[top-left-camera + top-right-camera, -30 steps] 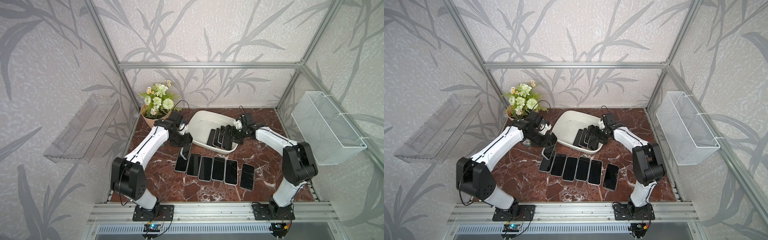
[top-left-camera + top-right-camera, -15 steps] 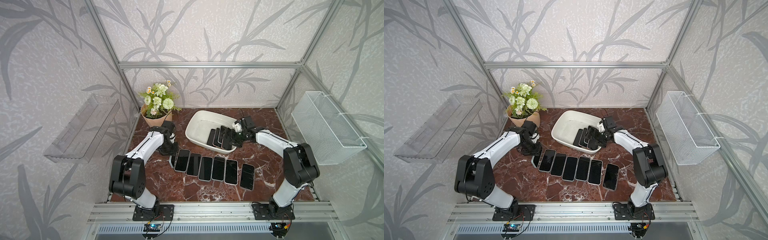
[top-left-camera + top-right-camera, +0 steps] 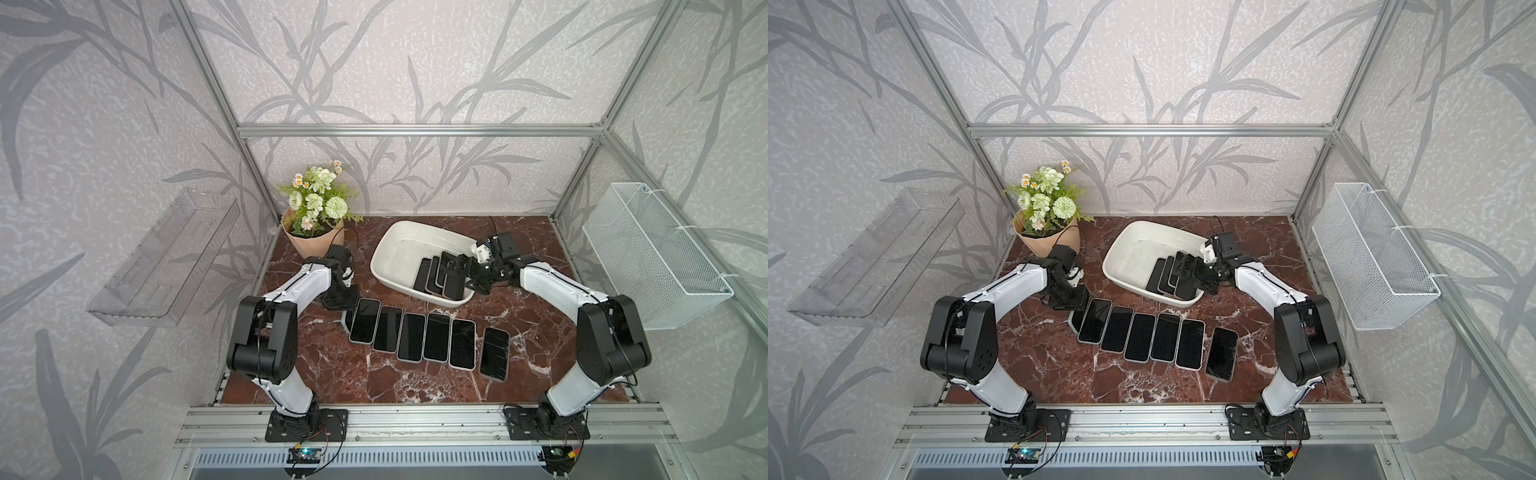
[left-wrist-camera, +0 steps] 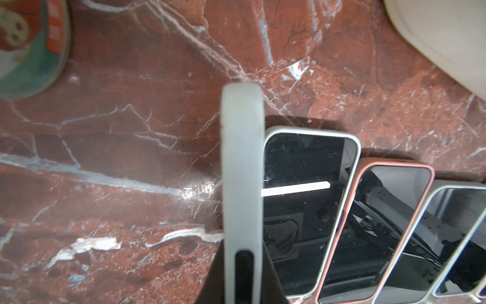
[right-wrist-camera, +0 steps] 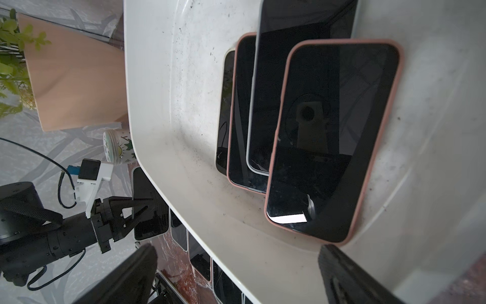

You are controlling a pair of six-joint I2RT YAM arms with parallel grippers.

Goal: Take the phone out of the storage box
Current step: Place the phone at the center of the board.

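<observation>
White-cased phone (image 4: 242, 184): clamped on edge in your left gripper (image 3: 341, 302), left of centre, beside the row of phones (image 3: 428, 343); lower it flat before releasing. Storage box (image 3: 395, 253), centre frame: four phones (image 3: 432, 278) inside, right gripper (image 3: 457, 272) spread wide above them.

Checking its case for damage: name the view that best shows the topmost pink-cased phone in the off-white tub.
The right wrist view: the pink-cased, black-screened phone is close and sharp, right of centre. In both top views it is small. The left wrist view misses it.
</observation>
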